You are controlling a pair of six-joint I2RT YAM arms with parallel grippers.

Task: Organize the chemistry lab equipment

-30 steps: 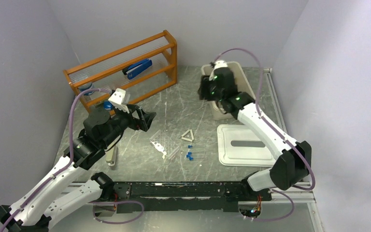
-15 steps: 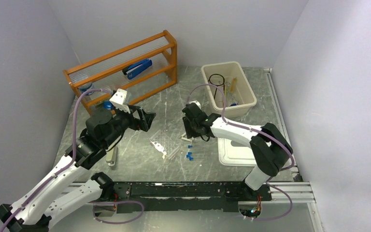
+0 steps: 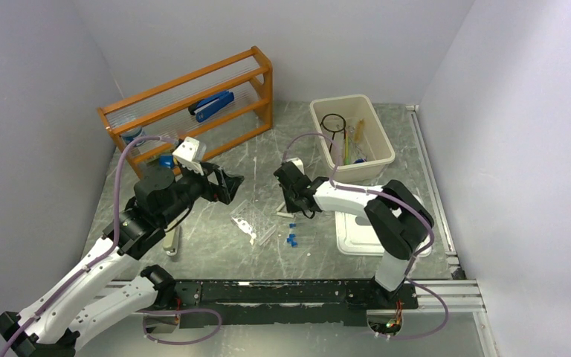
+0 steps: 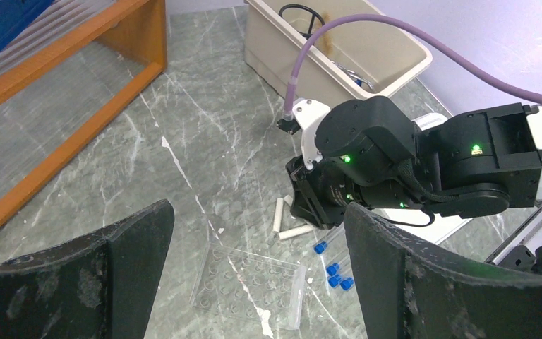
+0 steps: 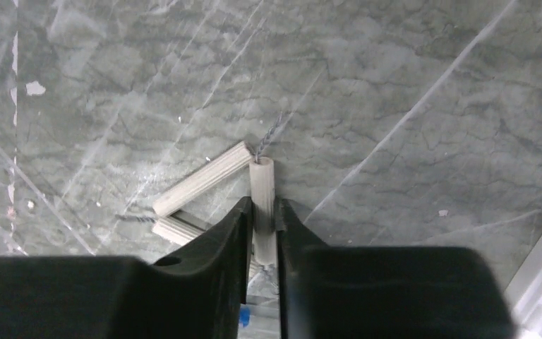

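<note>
Right gripper (image 5: 262, 212) is clenched on one leg of the white triangle (image 5: 205, 178). That leg sits between the jaws, and the other two legs splay to their left, flat on the table (image 5: 395, 85). Left gripper (image 4: 255, 212) is released, jaws wide, hovering, with the clear tube rack (image 4: 250, 282) well below and ahead of them. Blue-capped tubes (image 4: 333, 268) lie just beside the right jaws. We judge the step in hand as lifting the triangle, likely for the beige bin (image 3: 368, 169). We'd lift straight up and slowly, because a one-leg grip may let the triangle pivot. We'd also avoid dragging it across the tubes.
</note>
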